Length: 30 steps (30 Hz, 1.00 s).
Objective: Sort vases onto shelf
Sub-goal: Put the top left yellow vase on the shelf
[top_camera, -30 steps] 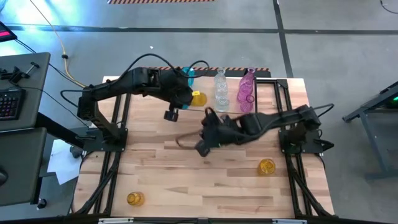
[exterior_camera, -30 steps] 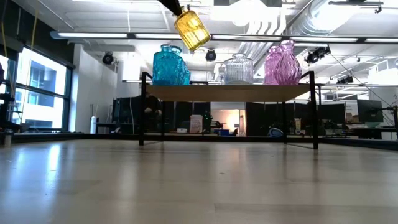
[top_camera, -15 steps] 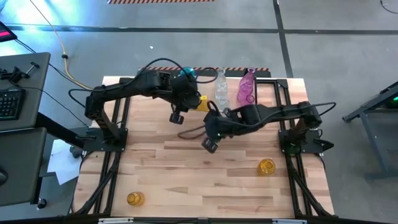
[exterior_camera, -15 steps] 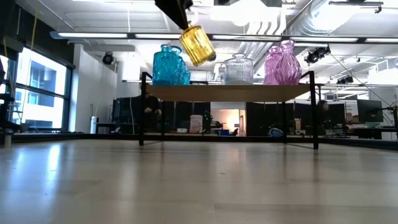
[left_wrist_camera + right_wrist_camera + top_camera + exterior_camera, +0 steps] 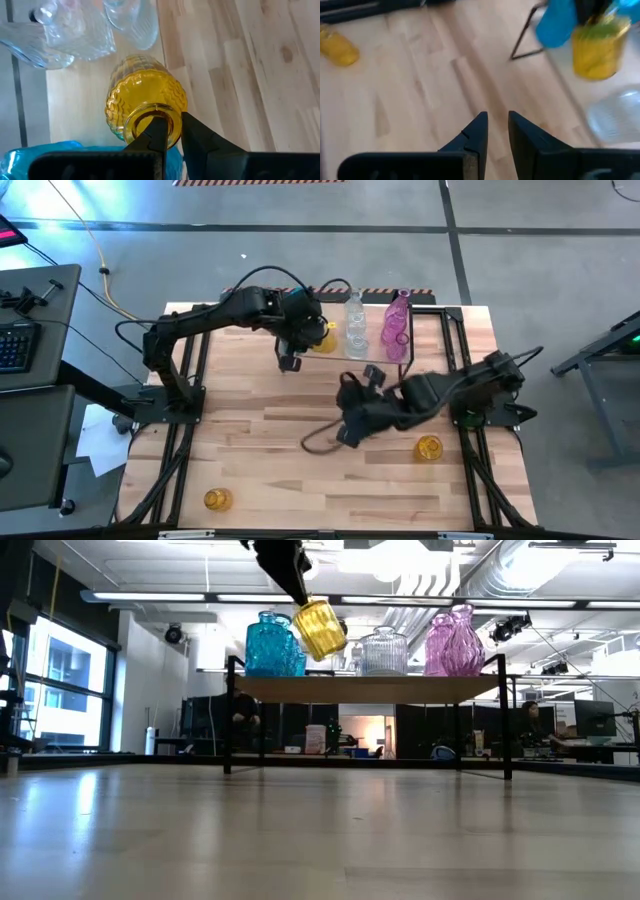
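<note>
Left pincer [image 5: 170, 131] clamped on rim of ribbed yellow glass vase [image 5: 319, 628], tilted above small wood-topped shelf [image 5: 370, 688] between teal vases [image 5: 271, 644] and clear vases [image 5: 383, 651], right pincer [image 5: 496, 130] narrowly parted over bench [image 5: 300, 470].

Shelf [image 5: 372, 352] stood at table's far edge, bearing teal, clear and pink vases. Another vase [image 5: 320, 628] hung tilted above shelf, between teal vases [image 5: 272, 645] and clear vases [image 5: 383, 651], gripped at its rim by left gripper [image 5: 170, 131]. Right gripper [image 5: 347, 431] sat mid-table; two more vases [image 5: 429, 448] [image 5: 217, 500] stood toward the near side
</note>
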Tool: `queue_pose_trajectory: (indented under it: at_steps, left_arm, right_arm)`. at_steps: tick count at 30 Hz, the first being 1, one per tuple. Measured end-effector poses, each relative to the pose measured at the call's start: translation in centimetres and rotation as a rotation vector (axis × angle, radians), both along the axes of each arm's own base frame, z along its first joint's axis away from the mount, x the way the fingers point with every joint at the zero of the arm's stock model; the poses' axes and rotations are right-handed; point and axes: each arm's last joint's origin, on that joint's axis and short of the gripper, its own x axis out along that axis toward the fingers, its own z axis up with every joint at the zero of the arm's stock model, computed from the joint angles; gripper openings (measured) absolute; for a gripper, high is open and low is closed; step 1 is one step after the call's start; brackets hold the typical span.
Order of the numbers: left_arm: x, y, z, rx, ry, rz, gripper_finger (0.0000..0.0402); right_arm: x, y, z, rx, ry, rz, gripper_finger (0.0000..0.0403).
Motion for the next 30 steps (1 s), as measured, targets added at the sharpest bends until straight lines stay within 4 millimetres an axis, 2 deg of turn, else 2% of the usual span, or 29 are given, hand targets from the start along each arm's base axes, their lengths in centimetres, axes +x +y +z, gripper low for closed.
queue_pose_trajectory:
  at_steps: [3,8,11,15,20,26,30]
  left_arm:
    - [0.1,0.2,-0.2,-0.01,0.004,0.01,0.0027]
    - [0.2,0.3,-0.1,-0.015,-0.008,0.022,0.0025]
    - [0.2,0.3,-0.1,-0.015,-0.01,0.024,0.0026]
    - [0.2,0.3,-0.1,-0.016,-0.008,0.024,0.0028]
    - [0.1,0.2,-0.2,-0.018,-0.001,0.024,0.0026]
    - [0.1,0.2,-0.2,-0.021,0.004,0.026,0.0028]
    - [0.1,0.2,-0.2,-0.024,0.004,0.029,0.0026]
  right_arm:
    - [-1.3,0.9,0.7,-0.136,-0.079,-0.097,0.0057]
    - [-2.9,1.8,1.5,-0.311,-0.335,-0.379,0.0057]
    - [-3.4,2.3,-0.2,-0.33,-0.416,-0.471,0.0057]
    - [-3.7,2.7,-4.0,-0.251,-0.446,-0.554,0.0057]
    - [-3.6,2.9,-6.7,-0.156,-0.495,-0.63,0.0057]
    - [-2.9,3.1,-7.5,-0.098,-0.5,-0.63,0.0057]
    - [-1.8,2.3,-7.5,-0.109,-0.478,-0.615,0.0057]
